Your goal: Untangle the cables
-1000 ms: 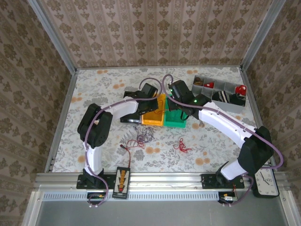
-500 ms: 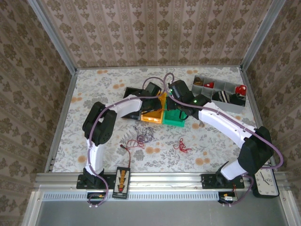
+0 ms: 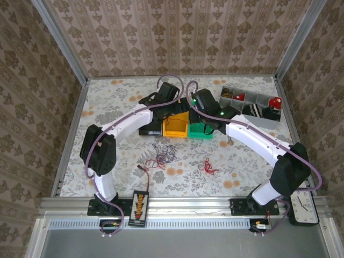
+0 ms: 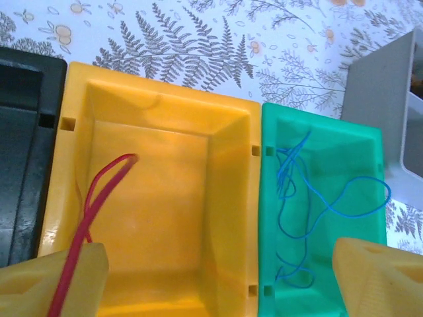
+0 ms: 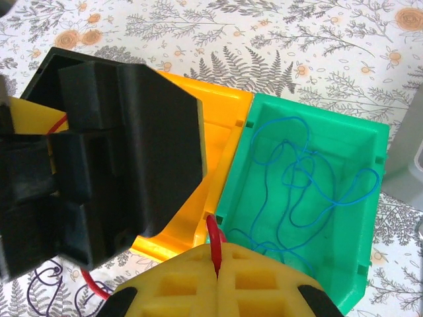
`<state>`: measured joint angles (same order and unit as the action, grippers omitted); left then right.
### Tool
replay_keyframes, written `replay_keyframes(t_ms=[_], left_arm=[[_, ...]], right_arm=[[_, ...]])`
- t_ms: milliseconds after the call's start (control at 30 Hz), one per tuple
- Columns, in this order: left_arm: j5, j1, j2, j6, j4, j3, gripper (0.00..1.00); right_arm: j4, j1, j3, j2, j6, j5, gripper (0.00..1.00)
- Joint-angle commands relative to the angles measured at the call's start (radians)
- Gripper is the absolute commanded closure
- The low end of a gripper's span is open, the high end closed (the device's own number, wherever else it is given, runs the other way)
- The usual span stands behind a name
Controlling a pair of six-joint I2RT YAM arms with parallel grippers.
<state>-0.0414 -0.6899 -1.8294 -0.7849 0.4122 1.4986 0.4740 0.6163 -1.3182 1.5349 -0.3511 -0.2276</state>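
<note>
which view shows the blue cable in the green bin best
Right wrist: the blue cable spreads in loose loops over the green bin's floor, large and sharp. Left wrist shows it too, paler and off to the side. Top view gives the bin, partly covered; cable too small to tell.

Three bins sit side by side on the tabletop (image 3: pixel 118 97): left bin (image 4: pixel 26 165), middle bin (image 4: pixel 231 172), right bin (image 4: pixel 317 122). One cable (image 4: pixel 84 228) hangs over the middle bin, a second cable (image 4: pixel 322 210) lies in the right. Loose cables (image 3: pixel 164 155) lie before the bins; a divided tray (image 3: pixel 263 98) stands right of them.
</note>
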Motion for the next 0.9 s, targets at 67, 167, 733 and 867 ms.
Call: replay_keyframes(t_ms=[67, 167, 733, 867], left_arm=[[0.090, 0.057, 0.079, -0.070, -0.069, -0.104, 0.00], [0.161, 0.099, 0.103, -0.095, -0.121, -0.168, 0.00], [-0.055, 0.196, 0.484, -0.052, -0.022, -0.480, 0.00], [-0.087, 0.221, 0.582, -0.050, 0.040, -0.530, 0.00]], right_arm=[[0.015, -0.025, -0.042, 0.021, -0.004, -0.023, 1.00], [0.025, -0.046, -0.038, 0.009, -0.002, -0.042, 1.00], [0.114, -0.046, -0.168, 0.146, 0.079, -0.152, 1.00], [0.167, -0.009, -0.276, 0.277, 0.138, -0.243, 1.00]])
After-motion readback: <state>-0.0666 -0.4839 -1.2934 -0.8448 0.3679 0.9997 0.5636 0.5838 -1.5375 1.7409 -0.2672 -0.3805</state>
